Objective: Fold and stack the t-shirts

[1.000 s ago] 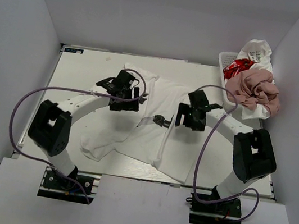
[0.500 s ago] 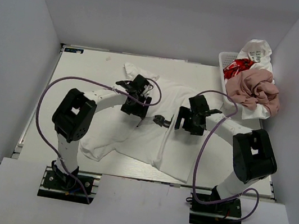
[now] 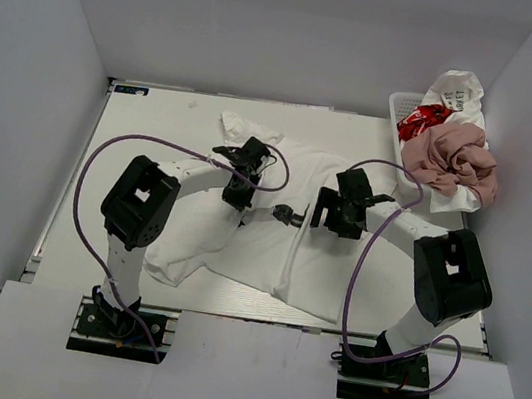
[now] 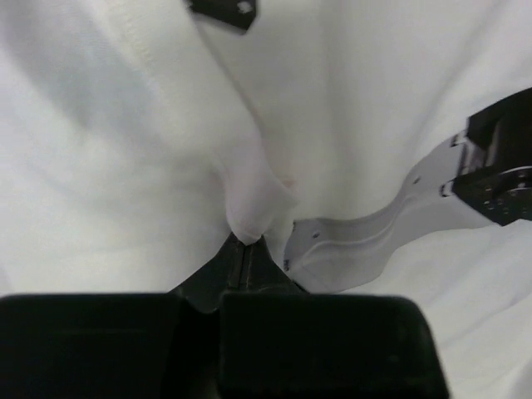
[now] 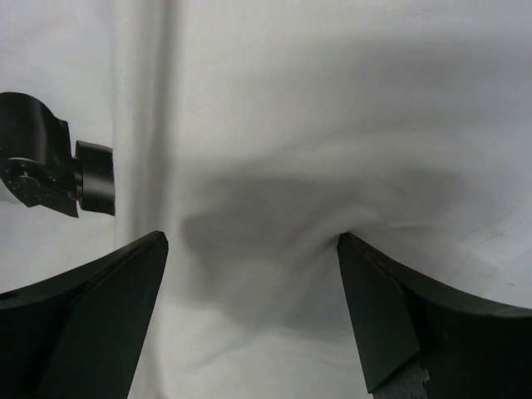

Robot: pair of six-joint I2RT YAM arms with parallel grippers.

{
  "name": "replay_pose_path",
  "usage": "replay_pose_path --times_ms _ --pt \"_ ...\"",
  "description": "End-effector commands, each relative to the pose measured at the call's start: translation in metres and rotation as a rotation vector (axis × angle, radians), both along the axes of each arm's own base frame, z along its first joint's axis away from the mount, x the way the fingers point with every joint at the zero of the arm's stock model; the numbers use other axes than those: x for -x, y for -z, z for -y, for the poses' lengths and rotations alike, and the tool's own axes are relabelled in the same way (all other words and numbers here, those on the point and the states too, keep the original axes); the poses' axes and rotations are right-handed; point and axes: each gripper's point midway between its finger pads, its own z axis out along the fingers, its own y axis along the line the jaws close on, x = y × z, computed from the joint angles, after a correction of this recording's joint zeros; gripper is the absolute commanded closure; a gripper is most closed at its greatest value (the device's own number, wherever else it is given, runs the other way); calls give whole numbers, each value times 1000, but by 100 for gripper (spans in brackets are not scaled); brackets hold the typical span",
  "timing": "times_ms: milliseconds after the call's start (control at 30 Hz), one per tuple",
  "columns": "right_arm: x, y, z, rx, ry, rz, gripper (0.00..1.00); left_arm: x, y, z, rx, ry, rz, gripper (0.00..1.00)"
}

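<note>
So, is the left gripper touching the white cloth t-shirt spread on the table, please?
Touching: the left wrist view shows the left gripper pinching a raised fold of the white cloth t-shirt.

Across the pale cream worktop (image 3: 144, 140), there's a soft white cotton t-shirt (image 3: 267, 255), one small black mark (image 3: 287, 214) on its front. In the white plastic lattice basket (image 3: 400, 103): a crumpled dusty pink tee (image 3: 452, 156), a white tee splashed with red print (image 3: 423, 118), a white tee with black lettering (image 3: 457, 91). Thin lilac cables (image 3: 101, 155).
</note>
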Motion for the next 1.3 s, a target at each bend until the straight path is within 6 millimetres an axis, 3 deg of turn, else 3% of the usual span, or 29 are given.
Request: replay_pose_path --times_ms 0,67,167,200,300,433,567,633,667,700,733,767,800,833,867,933,1000,1033,1067,1133,1167,1200,1233,1267 --pt "34 41 18 62 19 -153 11 -16 -45 -22 10 -101 131 100" --pt "35 42 20 67 26 -159 13 -21 -65 -40 -14 -163 219 100" --pt "38 45 28 86 42 -170 13 -20 -85 -88 -69 -316 287 100" --pt "39 45 28 89 44 -171 14 -18 -83 -114 -123 -396 296 100" --pt "43 49 32 99 47 -187 14 -10 -83 -145 -121 -496 286 100" --pt "43 49 39 110 59 -195 15 -2 -84 -217 -202 -723 301 100" --pt "41 49 40 111 49 -188 15 -2 -87 -267 -252 -849 333 99" --pt "38 47 40 112 45 -176 15 -7 -86 -281 -237 -889 315 82" --pt "36 44 40 112 44 -165 15 -8 -88 -298 -244 -945 306 78" --pt "34 44 40 115 44 -158 15 -3 -76 -309 -285 -995 259 59" --pt "32 40 39 113 29 -140 15 -3 -71 -315 -288 -1008 227 31" --pt "33 39 37 111 16 -137 14 -13 -78 -324 -266 -1046 227 15" --pt "30 36 35 101 6 -123 14 -12 -67 -322 -279 -1047 168 10" --pt "25 28 32 93 -15 -98 14 -17 -70 -321 -269 -1045 168 6" --pt "20 22 27 86 -26 -74 14 -30 -86 -320 -240 -1047 205 1" --pt "10 9 28 101 -16 -28 12 -44 -98 -314 -180 -1038 233 1" --pt "-1 -4 30 118 -4 19 11 -72 -128 -280 2 -883 317 1" --pt "-9 -13 27 107 -3 46 11 -98 -153 -270 67 -751 431 1" --pt "-16 -19 23 99 -12 61 11 -105 -159 -230 228 -590 429 1" --pt "-28 -28 15 81 -45 89 11 -118 -167 -206 319 -404 487 1" --pt "-33 -27 11 77 -54 83 11 -126 -170 -191 351 -339 486 1" --pt "-35 -28 13 84 -49 79 11 -132 -147 -181 354 -292 421 1" --pt "-42 -33 11 82 -47 89 11 -140 -151 -178 354 -251 416 1" --pt "-49 -31 7 77 -51 86 11 -136 -137 -167 355 -221 353 1"
